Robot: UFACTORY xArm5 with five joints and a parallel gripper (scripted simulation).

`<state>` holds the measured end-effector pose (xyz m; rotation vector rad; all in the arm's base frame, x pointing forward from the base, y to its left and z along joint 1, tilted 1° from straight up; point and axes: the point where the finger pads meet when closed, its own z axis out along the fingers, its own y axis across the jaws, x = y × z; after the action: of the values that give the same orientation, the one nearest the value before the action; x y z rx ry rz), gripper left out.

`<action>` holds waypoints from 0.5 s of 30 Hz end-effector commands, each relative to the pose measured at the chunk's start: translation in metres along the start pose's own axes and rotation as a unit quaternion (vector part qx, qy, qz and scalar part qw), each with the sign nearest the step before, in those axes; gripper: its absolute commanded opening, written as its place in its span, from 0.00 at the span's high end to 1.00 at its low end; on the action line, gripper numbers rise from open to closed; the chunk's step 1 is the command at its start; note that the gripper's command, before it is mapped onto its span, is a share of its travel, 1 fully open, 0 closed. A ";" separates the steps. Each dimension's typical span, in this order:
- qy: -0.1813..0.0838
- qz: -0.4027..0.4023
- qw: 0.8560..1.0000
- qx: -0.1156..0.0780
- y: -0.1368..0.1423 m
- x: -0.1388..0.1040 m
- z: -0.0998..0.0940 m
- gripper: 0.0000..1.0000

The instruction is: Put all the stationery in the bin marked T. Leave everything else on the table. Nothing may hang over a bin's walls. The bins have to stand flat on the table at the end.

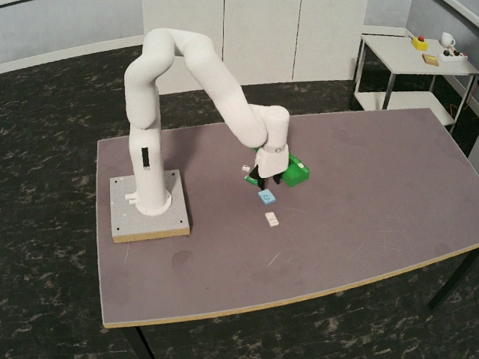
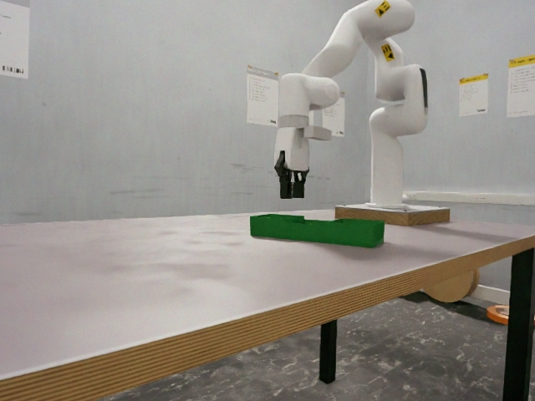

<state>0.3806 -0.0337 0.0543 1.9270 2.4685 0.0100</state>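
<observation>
A long green bin (image 1: 294,176) (image 2: 316,231) stands flat on the table, mostly hidden behind my arm in the top view; a small white label is stuck on its wall at the near end. My gripper (image 1: 266,180) (image 2: 292,188) is open and empty, hanging above the table beside the bin. On the table left of and below it lie a small white cube (image 1: 245,167), a small green item (image 1: 249,178) partly hidden by a finger, a light blue block (image 1: 266,197) and a white eraser-like piece (image 1: 272,218). I cannot read the bin's mark.
The robot base (image 1: 149,210) (image 2: 390,213) stands at the table's left in the top view. A side table (image 1: 415,57) with a mug and small devices stands beyond the far right corner, off the work table (image 1: 367,200).
</observation>
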 end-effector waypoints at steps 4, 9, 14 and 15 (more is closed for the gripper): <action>-0.001 -0.001 1.000 -0.002 0.001 -0.001 -0.001 0.43; -0.001 -0.001 1.000 -0.002 0.002 0.001 -0.001 0.43; -0.001 -0.001 1.000 -0.002 0.003 0.002 -0.001 0.43; -0.001 -0.001 1.000 -0.002 0.003 0.002 -0.001 0.43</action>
<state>0.3812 -0.0309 0.0546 1.9237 2.4707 0.0105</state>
